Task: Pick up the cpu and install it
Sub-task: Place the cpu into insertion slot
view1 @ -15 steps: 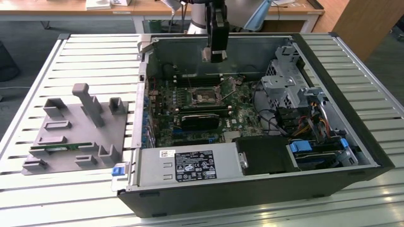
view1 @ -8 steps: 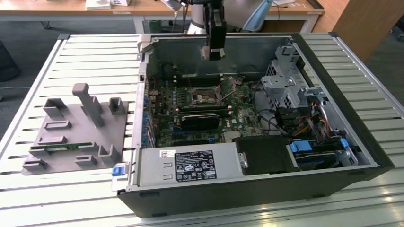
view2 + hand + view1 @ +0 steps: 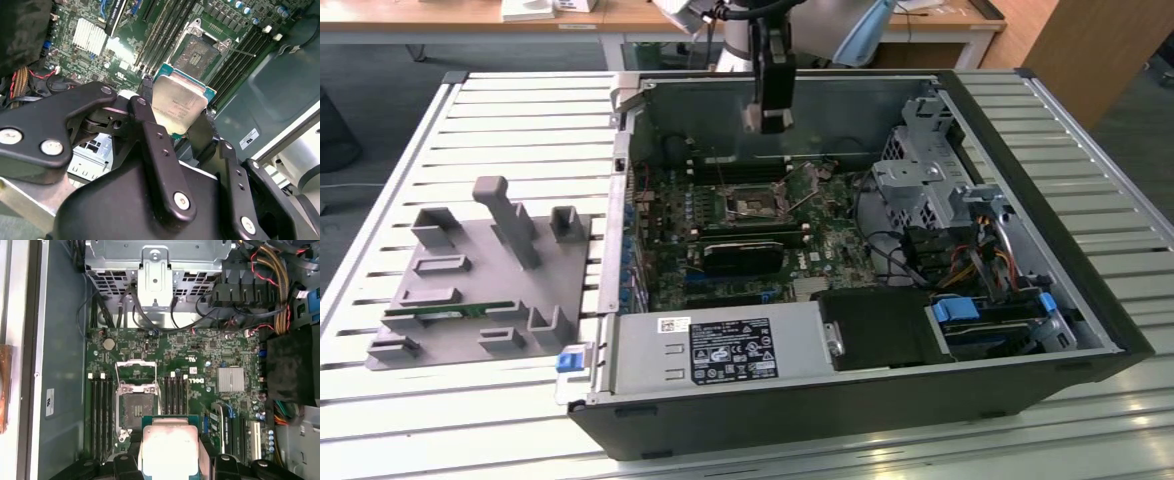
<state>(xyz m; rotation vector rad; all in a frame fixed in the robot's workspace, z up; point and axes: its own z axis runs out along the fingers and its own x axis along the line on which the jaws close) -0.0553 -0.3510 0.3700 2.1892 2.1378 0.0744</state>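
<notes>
2 wrist views, close over motherboard (image 3: pixel 200 347)

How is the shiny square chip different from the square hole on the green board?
The cpu is silvery; the socket is dark. The cpu is held by the gripper above the motherboard; the socket sits on it, empty. Both are square.

Locate the open computer case (image 3: pixel 854 410) lying on its side on the slatted counter (image 3: pixel 520 110), with the motherboard (image 3: pixel 834 240) facing up. A silver power supply (image 3: pixel 720 352) occupies the near end of the case. To the exterior view's left, you will see a grey holder block (image 3: pixel 467 290) just beside the case, with a green memory stick (image 3: pixel 447 311) seated in it.
</notes>
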